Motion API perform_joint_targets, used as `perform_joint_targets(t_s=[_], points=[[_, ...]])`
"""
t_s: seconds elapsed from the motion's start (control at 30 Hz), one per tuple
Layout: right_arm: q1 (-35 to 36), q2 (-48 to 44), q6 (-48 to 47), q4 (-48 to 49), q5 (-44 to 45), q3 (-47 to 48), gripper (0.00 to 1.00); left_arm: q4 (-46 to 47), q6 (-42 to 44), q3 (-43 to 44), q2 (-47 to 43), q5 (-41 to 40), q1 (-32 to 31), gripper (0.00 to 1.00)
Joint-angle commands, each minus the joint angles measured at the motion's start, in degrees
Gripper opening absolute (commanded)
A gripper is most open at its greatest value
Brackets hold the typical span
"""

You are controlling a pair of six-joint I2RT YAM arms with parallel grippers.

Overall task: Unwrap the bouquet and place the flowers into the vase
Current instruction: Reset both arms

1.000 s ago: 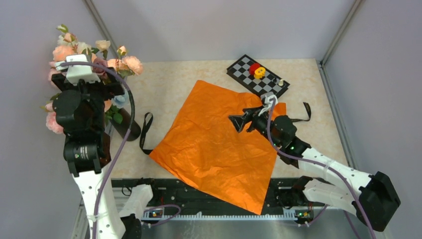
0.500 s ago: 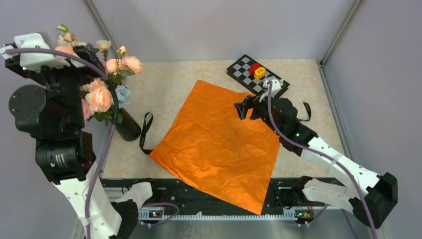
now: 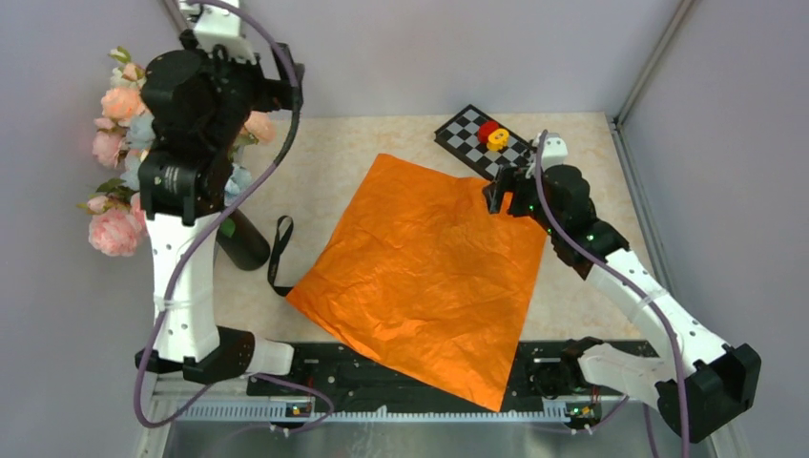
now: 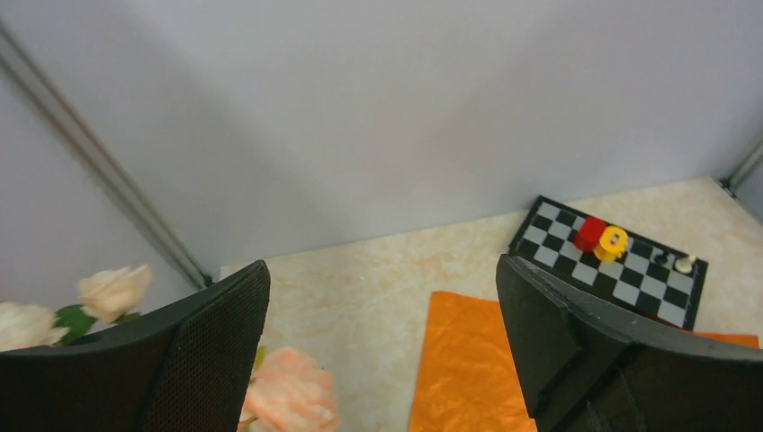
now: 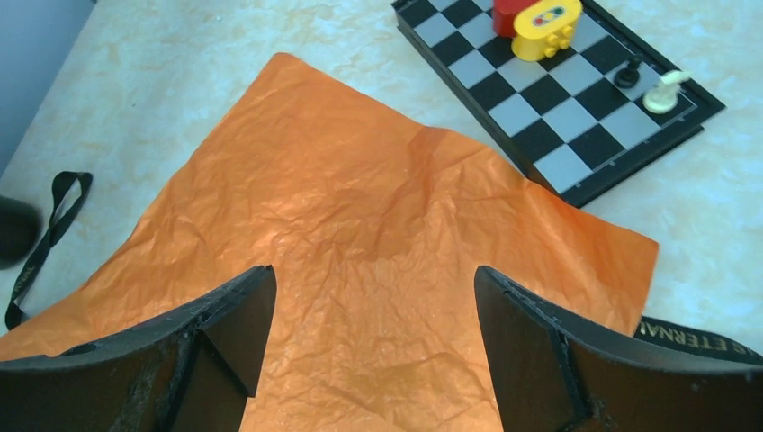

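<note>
Pastel flowers (image 3: 114, 103) cluster at far left above the black vase (image 3: 245, 246), stems hidden. Orange wrapping paper (image 3: 420, 277) lies open, flat, centre.

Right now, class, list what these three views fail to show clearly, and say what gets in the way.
Top external: the vase mouth, hidden behind the left arm; whether stems sit inside cannot be told.
Left wrist: the flowers, mostly cut off by the frame edges and the left gripper.
Right wrist: the printed ribbon, its lettering cut off by the right edge.
</note>
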Motion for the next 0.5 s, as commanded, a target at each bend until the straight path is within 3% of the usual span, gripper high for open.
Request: perform_joint_targets(t_s=[0.0,0.23,0.47], points=[[-2.8,-0.56,0.72,-3.25,0.57,4.28,0.83,2.61,1.08,-2.68,-0.37,-3.13,-6.11,0.99],[-3.75,-4.07,0.08,-2.92,4.92,2.93,0.88,16.06,-1.93,-26.62,-5.58,-6.1,-16.42,0.99],[-3.83,-11.72,-3.03,6.46,7.61,-5.45,0.88,36.42,-9.15,-56.18,-14.28,-6.33,-23.15,0.99]])
